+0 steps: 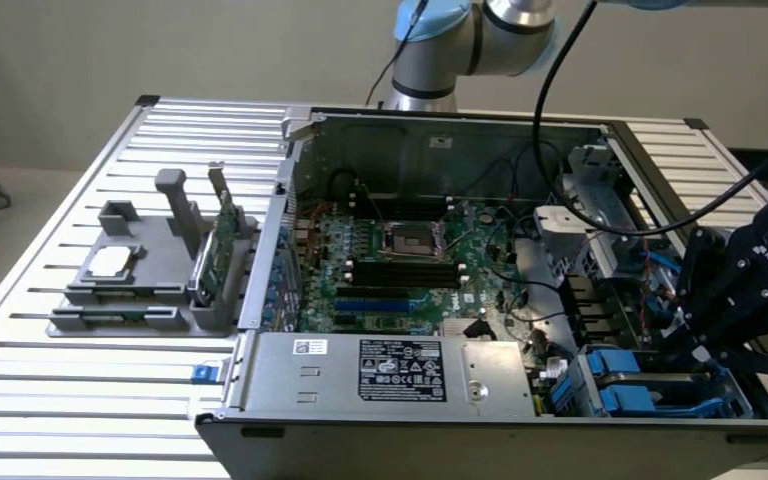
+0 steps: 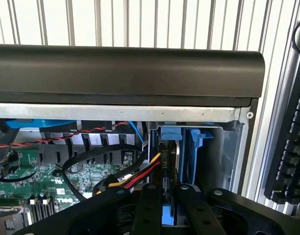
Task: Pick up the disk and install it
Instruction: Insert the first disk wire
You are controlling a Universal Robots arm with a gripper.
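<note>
The claw is down at the open computer case, over the drive bay corner on the exterior view's right. In the wrist view its fingers stand nearly together, clenched on something thin that sits edge-on between them, with blue plastic showing right at the tips. That looks like the disk, standing upright in the bay between the blue rails; I judge it is being held there so it slides straight down its slot, though I cannot tell how deep it sits. Red and yellow cables run just beside the slot, close enough to snag. On the bench, well apart at the exterior view's left, a grey holder carries a small silver chip and a green card, both untouched.
</note>
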